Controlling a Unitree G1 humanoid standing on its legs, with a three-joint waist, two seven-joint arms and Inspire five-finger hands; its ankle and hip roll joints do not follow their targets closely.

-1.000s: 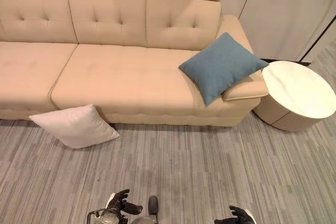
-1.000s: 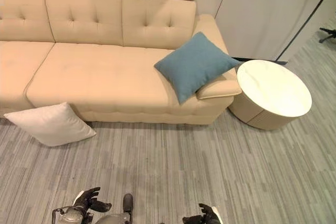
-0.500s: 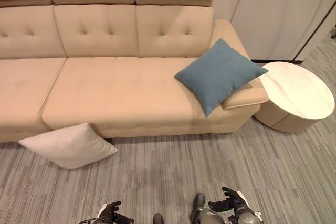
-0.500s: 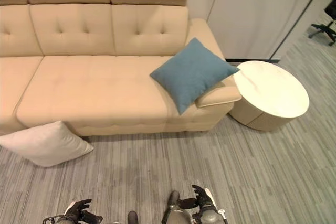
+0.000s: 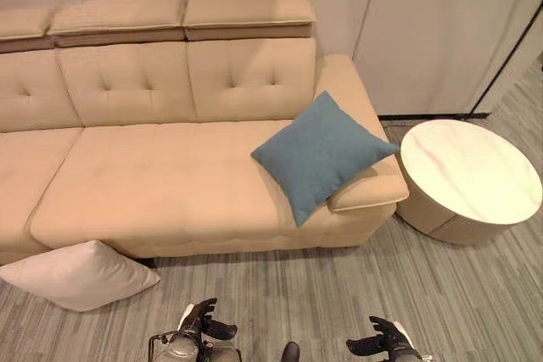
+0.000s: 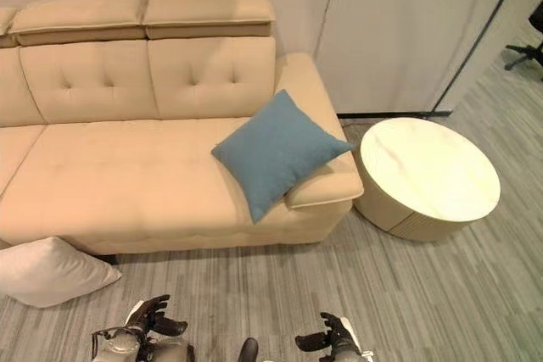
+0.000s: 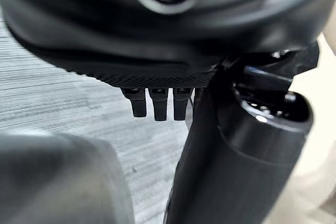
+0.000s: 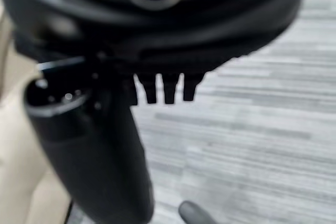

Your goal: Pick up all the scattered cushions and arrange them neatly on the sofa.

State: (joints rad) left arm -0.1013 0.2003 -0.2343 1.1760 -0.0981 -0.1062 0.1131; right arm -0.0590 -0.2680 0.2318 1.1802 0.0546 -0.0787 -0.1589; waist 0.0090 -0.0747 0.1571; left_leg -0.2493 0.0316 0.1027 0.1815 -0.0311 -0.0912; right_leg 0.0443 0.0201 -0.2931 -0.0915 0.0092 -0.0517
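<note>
Judging progress: task barely begun. White cushion (image 5: 78,274) lies on the floor (image 5: 339,294), leaning against the sofa (image 5: 170,184) front, ahead and to the left of the left hand (image 5: 202,325), well apart from it. Blue cushion (image 5: 322,155) is on the seat but tilted, one corner propped on the armrest, well ahead of the right hand (image 5: 383,343); likely needs straightening. Both hands hang low, fingers relaxed and spread, holding nothing; wrist views agree, showing straight fingertips over bare floor. Round table (image 5: 471,171) stands just beside the armrest, nothing on it. No containers in sight; the sofa seat carries the blue cushion alone. Left to do: lift the white cushion, set both upright.
</note>
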